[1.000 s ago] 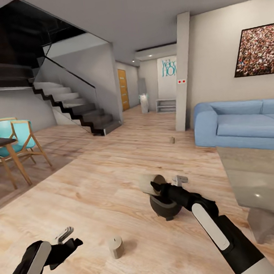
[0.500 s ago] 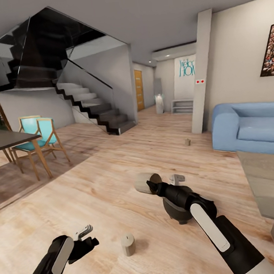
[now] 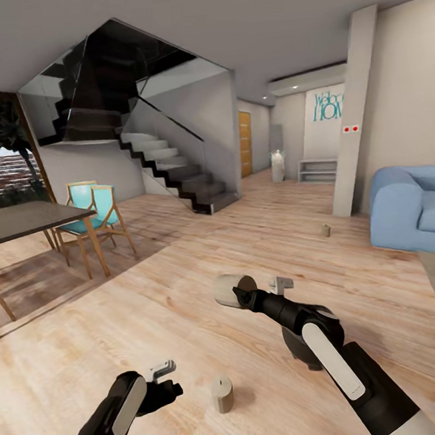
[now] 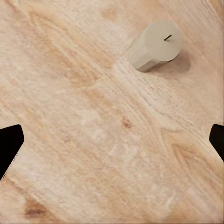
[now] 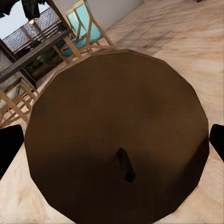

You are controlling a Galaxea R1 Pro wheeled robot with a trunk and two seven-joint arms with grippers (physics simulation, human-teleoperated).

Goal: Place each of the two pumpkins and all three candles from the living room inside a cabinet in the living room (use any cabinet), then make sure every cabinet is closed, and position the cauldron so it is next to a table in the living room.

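Far wall lettering is partly readable; the right gripper (image 3: 242, 296) clasps a candle (image 3: 229, 290), the left gripper (image 3: 168, 376) is spread.

Candle (image 3: 222, 394) beside left gripper (image 3: 169, 378), seemingly.

The room is seen from the head camera at standing height, facing forward and slightly down across the wood floor (image 3: 184, 281) toward the stairs (image 3: 173, 175) and a far hallway, with both arms entering at the lower edge. The floor is viewed from close above by the left wrist camera, aimed almost straight down; an upright candle (image 4: 155, 45) is caught there and is shared with the head view (image 3: 222, 394). The right wrist camera is pressed very near a held candle (image 5: 116, 154), seen end-on, facing the dining table (image 5: 35, 51) and chairs (image 5: 86, 25), which are shared with the head view
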